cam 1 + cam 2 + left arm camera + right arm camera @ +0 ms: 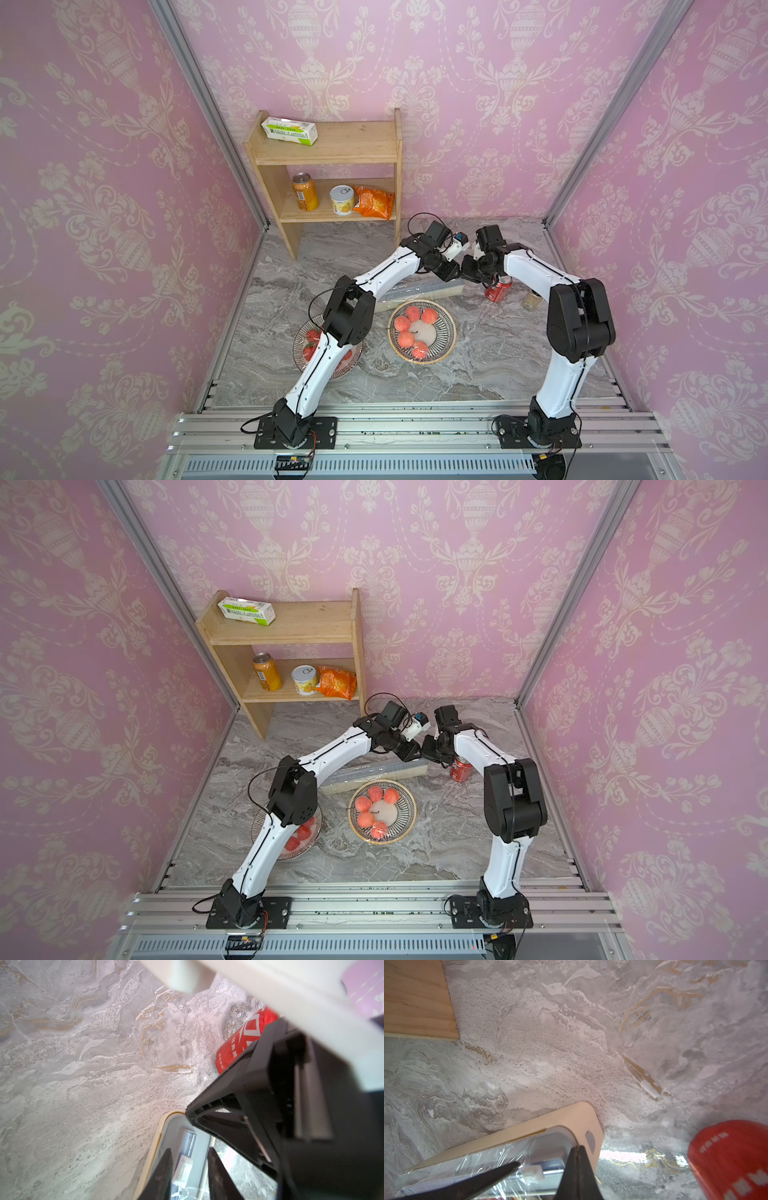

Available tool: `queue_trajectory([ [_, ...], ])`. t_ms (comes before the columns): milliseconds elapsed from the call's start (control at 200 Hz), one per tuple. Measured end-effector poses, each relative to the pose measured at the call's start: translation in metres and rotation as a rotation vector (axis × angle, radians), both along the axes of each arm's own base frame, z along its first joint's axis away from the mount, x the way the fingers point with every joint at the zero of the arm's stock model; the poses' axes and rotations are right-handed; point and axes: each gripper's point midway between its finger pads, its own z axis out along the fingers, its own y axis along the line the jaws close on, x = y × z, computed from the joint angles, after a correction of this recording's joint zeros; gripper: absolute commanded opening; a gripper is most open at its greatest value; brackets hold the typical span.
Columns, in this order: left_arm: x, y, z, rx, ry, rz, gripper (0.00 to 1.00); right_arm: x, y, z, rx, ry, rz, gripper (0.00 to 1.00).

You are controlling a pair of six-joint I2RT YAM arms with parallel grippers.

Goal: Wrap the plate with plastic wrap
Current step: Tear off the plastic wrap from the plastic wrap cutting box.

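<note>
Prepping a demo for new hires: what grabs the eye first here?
Pink damask wallpaper on every wall. On the marble table, the left arm and right arm meet above the right end of the cream dispenser box. Just in front sits the gold-rimmed plate of peaches; a wooden shelf stands back left.

The grey marbled table [478, 374] carries a wooden shelf [332, 153] at its back left corner. Near the middle lies a long cream box [432, 289], with a plate [451, 332] of peaches just in front of it. A glass dish [301, 345] of red fruit sits further left, partly hidden. A red can [498, 291] stands just beside the box's right end, and near it is a small beige thing [532, 301], too unclear to name.
</note>
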Motion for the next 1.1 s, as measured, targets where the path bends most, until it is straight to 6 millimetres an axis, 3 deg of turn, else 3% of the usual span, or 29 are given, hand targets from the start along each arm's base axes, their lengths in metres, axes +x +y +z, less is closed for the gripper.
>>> queue_trajectory([
  [390, -0.002, 0.001, -0.012, 0.026, 0.001, -0.02, 0.29, 0.0, 0.0, 0.0, 0.0, 0.0, 0.0, 0.05],
  [1096, -0.002, 0.004, -0.019, 0.066, -0.052, -0.043, 0.17, -0.002, 0.0, -0.001, -0.005, 0.006, 0.008, 0.04],
])
